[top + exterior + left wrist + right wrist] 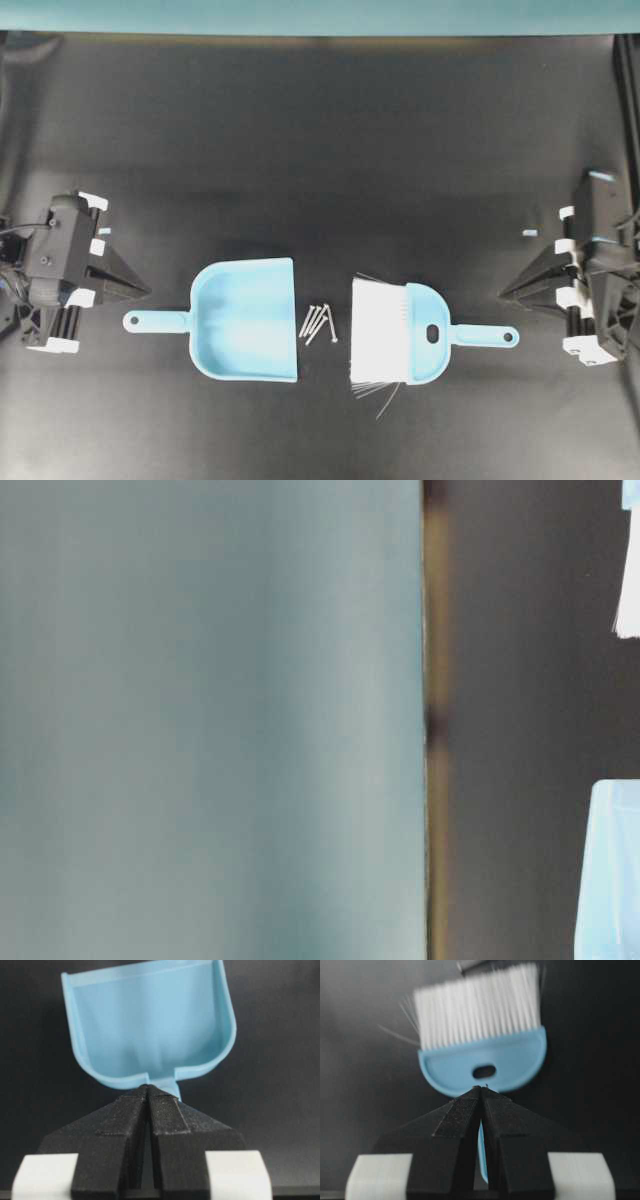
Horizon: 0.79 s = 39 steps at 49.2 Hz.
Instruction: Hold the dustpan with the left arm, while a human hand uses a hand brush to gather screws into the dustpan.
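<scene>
The dustpan lies flat on the dark desk, mouth facing the screws (hand brush beyond); both arms' fingers are pressed together, holding nothing.

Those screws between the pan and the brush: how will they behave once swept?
The screws are thin and round-shanked, so they will probably roll or skitter rather than slide. They lie loose and bunched, so some may scatter past the dustpan mouth. Being small metal pieces, they should shift easily under the hand brush bristles.
</scene>
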Available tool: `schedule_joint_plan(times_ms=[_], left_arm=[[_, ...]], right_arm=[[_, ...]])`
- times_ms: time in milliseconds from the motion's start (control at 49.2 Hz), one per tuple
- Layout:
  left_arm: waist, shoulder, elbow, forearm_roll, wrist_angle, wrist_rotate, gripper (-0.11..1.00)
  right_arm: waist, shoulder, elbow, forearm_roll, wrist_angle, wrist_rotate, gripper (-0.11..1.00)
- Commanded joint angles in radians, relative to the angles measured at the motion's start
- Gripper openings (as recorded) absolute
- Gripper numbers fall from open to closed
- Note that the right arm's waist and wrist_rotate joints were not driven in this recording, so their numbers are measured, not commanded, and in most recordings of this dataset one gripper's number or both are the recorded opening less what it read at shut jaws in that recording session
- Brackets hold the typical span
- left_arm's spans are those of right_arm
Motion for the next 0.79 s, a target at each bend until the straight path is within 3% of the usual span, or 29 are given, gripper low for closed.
schedule_joint_plan(times_ms=[0, 102, 264, 345, 467, 630, 772], left_arm=[[-0.006, 0.008, -0.026, 0.003, -0.003, -0.002, 0.03], [-0.011, 0.017, -0.021, 0.003, -0.002, -0.008, 0.21], [-0.026, 0.081, -0.008, 0.003, -0.006, -0.06, 0.7], [-0.028, 0.124, 0.008, 0.002, -0.025, -0.101, 0.86], [-0.026, 0.178, 0.038, 0.003, -0.101, -0.137, 0.87], [-0.015, 0.232, 0.077, 0.002, -0.23, -0.158, 0.87], [-0.002, 0.282, 0.077, 0.003, -0.256, -0.161, 0.87]], right_arm=[[0.0, 0.026, -0.02, -0.003, 0.021, 0.0, 0.0], [0.0, 0.023, -0.02, -0.005, 0.031, 0.0, 0.01], [0.0, -0.044, -0.009, -0.035, 0.028, 0.0, 0.05], [0.0, -0.112, 0.005, -0.067, 0.026, 0.0, 0.07], [0.0, -0.258, 0.04, -0.103, 0.002, 0.002, 0.07], [0.0, -0.454, 0.095, -0.106, -0.009, 0.0, 0.07], [0.0, -0.549, 0.132, -0.104, -0.002, 0.002, 0.07]])
